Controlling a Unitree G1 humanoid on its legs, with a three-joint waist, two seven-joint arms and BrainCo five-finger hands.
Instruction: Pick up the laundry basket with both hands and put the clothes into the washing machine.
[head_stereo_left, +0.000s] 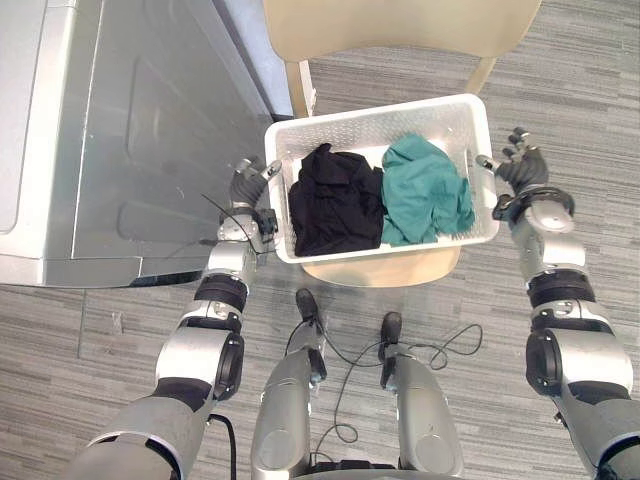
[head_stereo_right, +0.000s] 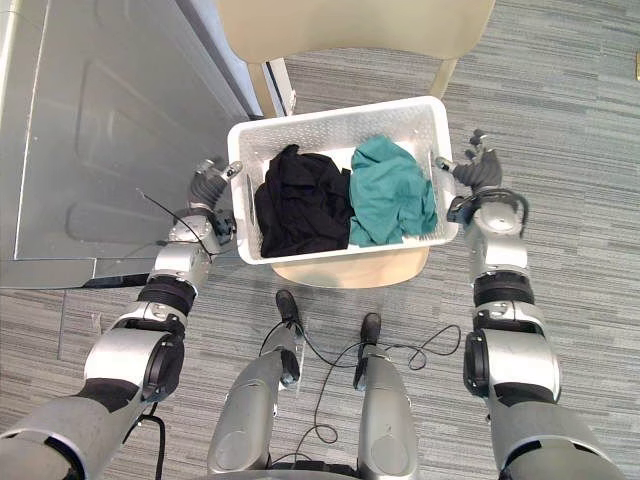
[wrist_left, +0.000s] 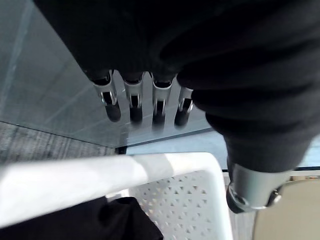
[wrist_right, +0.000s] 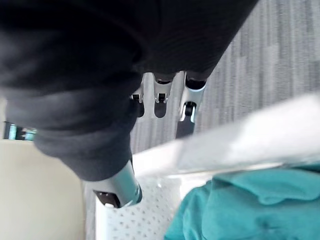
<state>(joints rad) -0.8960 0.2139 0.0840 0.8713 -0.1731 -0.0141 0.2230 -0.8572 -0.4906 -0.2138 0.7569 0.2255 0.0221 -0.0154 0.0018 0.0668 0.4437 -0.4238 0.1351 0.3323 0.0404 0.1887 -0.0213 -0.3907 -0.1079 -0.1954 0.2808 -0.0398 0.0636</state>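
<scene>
Flanking the laundry basket (head_stereo_left: 372, 116) for a balanced lift, the left hand (head_stereo_left: 248, 183) is hovering at its 9 o'clock rim and the right hand (head_stereo_left: 520, 168) at 3 o'clock, fingers straight, gripping nothing. The basket is sitting on a chair (head_stereo_left: 380, 268), with the clothes (head_stereo_left: 425, 190) inside.

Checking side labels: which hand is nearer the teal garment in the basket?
Right. The right hand sits just outside the end of the basket where the teal garment lies; the left hand is at the opposite end, beside the black garment.
</scene>
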